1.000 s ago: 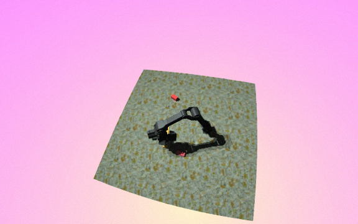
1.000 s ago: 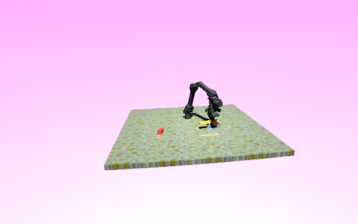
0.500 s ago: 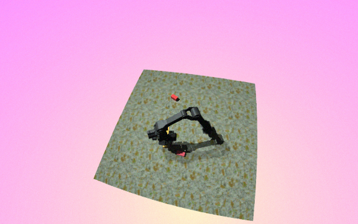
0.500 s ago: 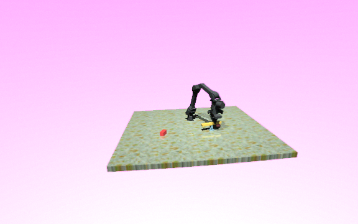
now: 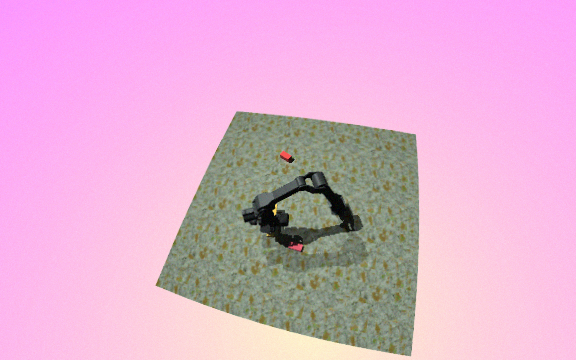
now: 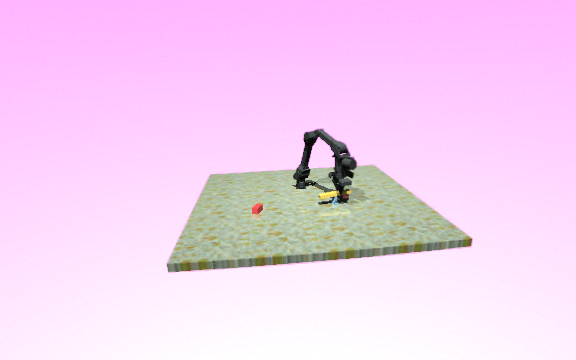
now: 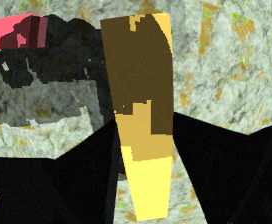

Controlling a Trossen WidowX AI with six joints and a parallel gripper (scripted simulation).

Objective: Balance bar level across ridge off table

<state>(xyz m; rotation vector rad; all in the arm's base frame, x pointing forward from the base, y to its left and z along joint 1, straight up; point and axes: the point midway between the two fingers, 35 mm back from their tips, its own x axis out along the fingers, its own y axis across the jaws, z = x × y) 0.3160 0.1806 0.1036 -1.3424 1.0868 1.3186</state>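
The yellow bar (image 5: 275,208) (image 6: 326,195) (image 7: 154,187) is held off the table and looks about level in the exterior view. My gripper (image 6: 341,192) (image 7: 144,122) is shut on the bar, with one finger at each side of it. The light blue ridge (image 6: 335,200) stands on the table under the bar, near its middle. I cannot tell whether the bar touches the ridge. The ridge is hidden by the bar and gripper in the wrist view, and by the arm in the top view.
A pinkish-red block (image 5: 296,247) (image 6: 346,196) (image 7: 14,32) lies close beside the gripper, partly in the arm's shadow. A bright red block (image 5: 286,156) (image 6: 257,209) lies farther off on the mottled table (image 5: 348,310) (image 6: 248,240).
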